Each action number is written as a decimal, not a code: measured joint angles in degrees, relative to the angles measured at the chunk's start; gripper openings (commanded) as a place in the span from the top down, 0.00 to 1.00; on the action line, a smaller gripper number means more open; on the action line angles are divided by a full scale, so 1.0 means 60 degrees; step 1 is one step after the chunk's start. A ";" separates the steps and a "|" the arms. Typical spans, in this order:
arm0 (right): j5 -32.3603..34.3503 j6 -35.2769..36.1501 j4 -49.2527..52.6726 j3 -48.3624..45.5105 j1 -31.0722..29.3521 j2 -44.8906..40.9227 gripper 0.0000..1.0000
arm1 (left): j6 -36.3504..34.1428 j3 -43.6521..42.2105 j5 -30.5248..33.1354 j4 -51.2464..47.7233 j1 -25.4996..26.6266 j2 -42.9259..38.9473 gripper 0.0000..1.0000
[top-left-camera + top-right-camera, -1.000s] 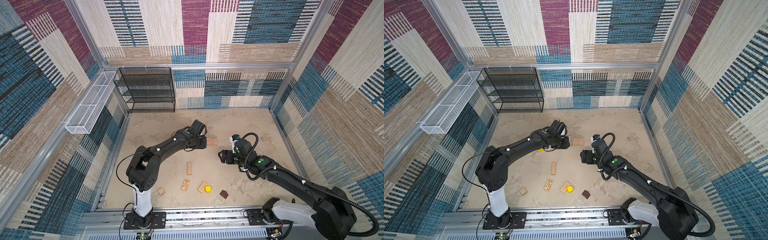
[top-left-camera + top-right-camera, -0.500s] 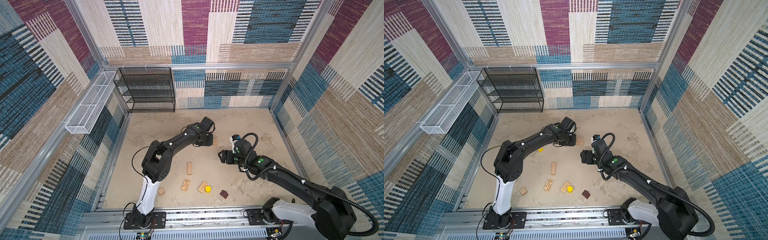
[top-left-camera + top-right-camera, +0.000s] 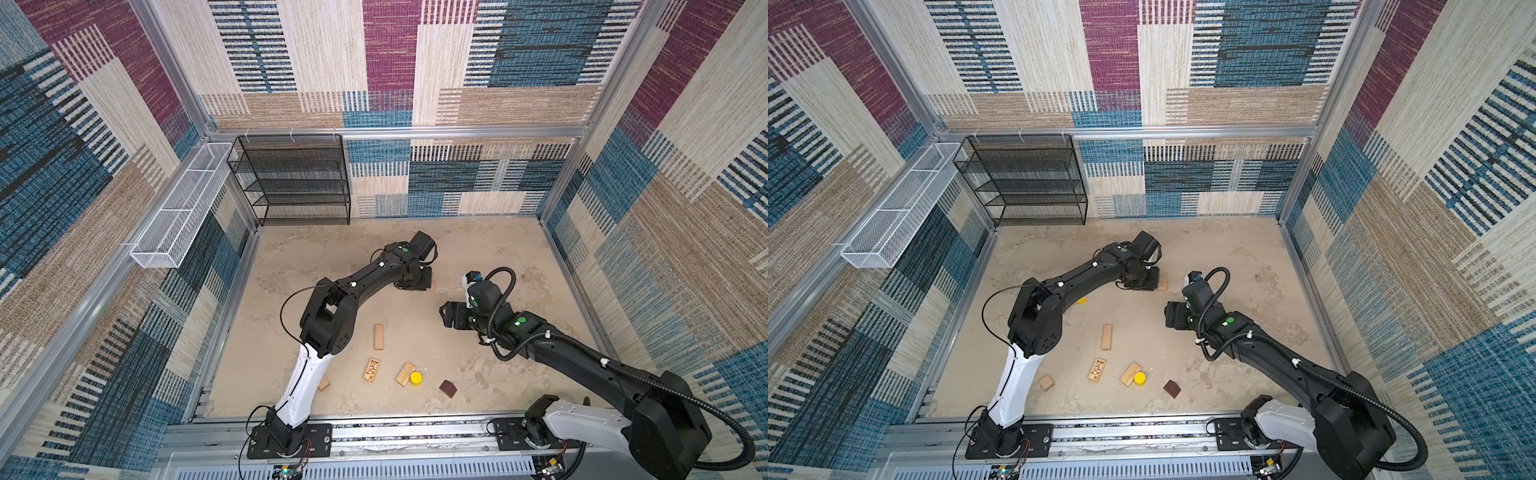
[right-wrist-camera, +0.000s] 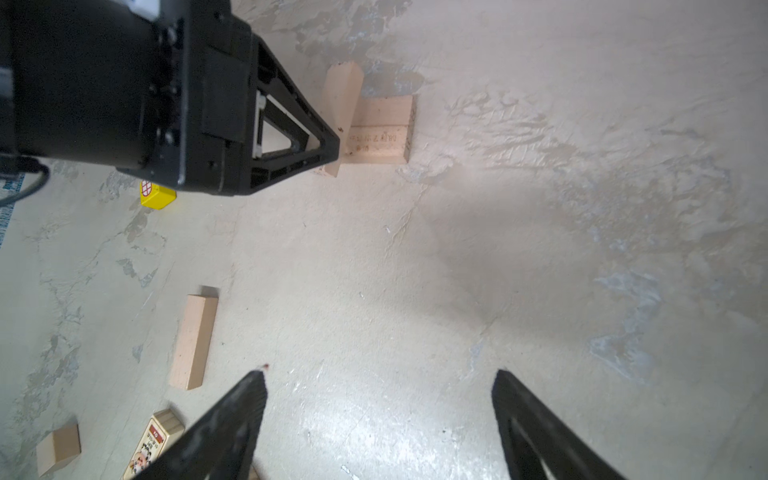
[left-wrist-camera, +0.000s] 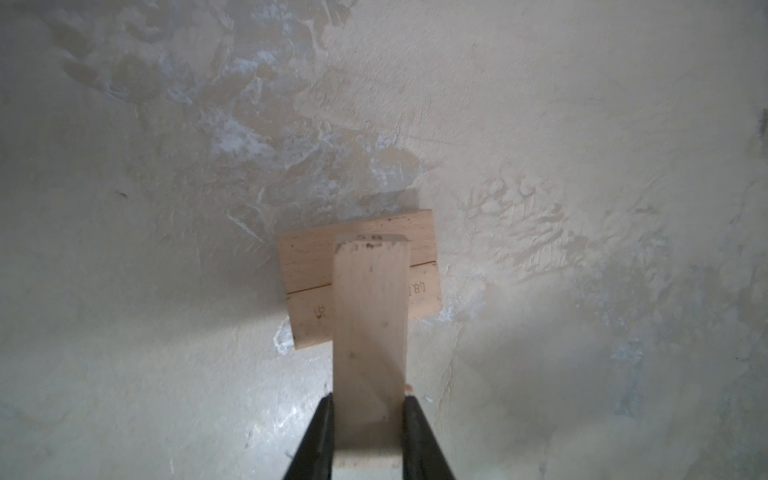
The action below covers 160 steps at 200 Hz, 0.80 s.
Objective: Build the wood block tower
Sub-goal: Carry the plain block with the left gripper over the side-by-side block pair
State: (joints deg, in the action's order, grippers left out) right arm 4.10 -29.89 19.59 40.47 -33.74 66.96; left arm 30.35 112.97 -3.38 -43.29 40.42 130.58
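My left pincer [image 5: 368, 401] clamps a pale plank [image 5: 370, 324], crosswise over two base planks [image 5: 309, 266] on the bench [image 5: 582, 166]. Right pincer [image 4: 378, 382] hangs wide open, empty. Spare blocks [image 3: 378, 336] lie scattered toward the front.

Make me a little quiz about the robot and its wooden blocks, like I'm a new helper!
1. True or false: the left jaws grip a pale plank.
2. Which block sits right beside the yellow cylinder? A: dark brown block. B: striped plank. C: tan cube.
3. Fill in the gap: the right jaws stand ____ and hold nothing.
Key: 1 true; 2 B; 3 open.
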 measured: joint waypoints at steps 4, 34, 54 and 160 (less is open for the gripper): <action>0.0000 0.0000 0.0000 0.0000 0.0000 0.0000 0.12 | 0.0011 0.0040 0.0000 -0.0022 0.0015 0.0033 1.00; 0.0025 0.0000 0.0004 -0.0004 0.0004 0.0000 0.12 | 0.0011 0.0266 0.0004 -0.0120 0.0109 0.0240 1.00; 0.0033 -0.0004 0.0004 -0.0004 0.0011 0.0000 0.12 | 0.0011 0.0415 0.0036 -0.0164 0.0160 0.0386 1.00; 0.0025 0.0000 0.0029 -0.0135 0.0011 0.0007 0.11 | -0.0022 0.1457 0.0608 -0.0433 0.0255 0.1111 1.00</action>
State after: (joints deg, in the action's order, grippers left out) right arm 4.25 -29.89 19.77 39.66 -33.67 67.00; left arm 30.22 121.71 0.27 -45.89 41.95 137.25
